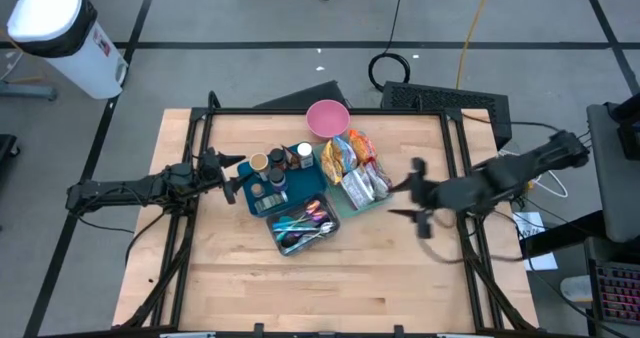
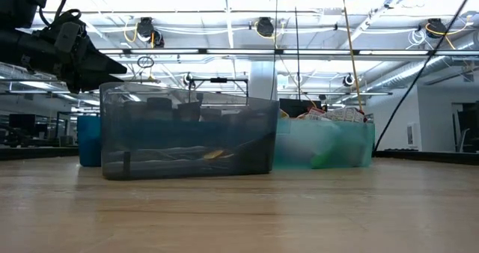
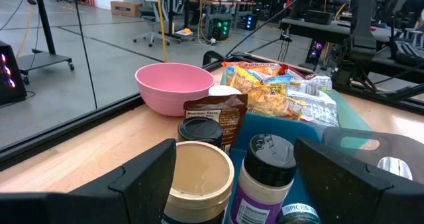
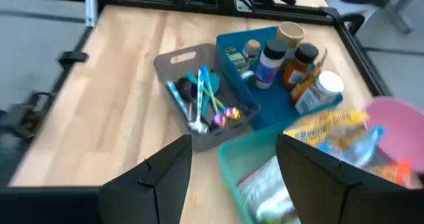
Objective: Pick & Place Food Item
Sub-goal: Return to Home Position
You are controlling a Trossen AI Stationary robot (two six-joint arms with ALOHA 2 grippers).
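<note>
My right end effector [image 1: 414, 192] hangs released and empty, right of centre in the high view, near the teal bin [image 4: 232, 159] of snack packets [image 1: 352, 163]. My left end effector [image 1: 233, 178], also released, sits left of centre beside the blue bin [image 4: 273, 115]. The spoons [image 4: 202, 98] lie in the grey bin [image 4: 175, 58] mid-bench [image 1: 250, 288].

Pale wood-grain tabletop [image 1: 330, 288], pink bowl [image 1: 327, 118], blue bin [image 4: 228, 42] of black-lidded jars [image 4: 271, 52], teal bin [image 4: 228, 161] of yellow, orange and silver snack packets [image 1: 355, 163], grey bin [image 4: 173, 61] holding blue and iridescent spoons [image 4: 202, 95], black frame [image 1: 410, 111]
</note>
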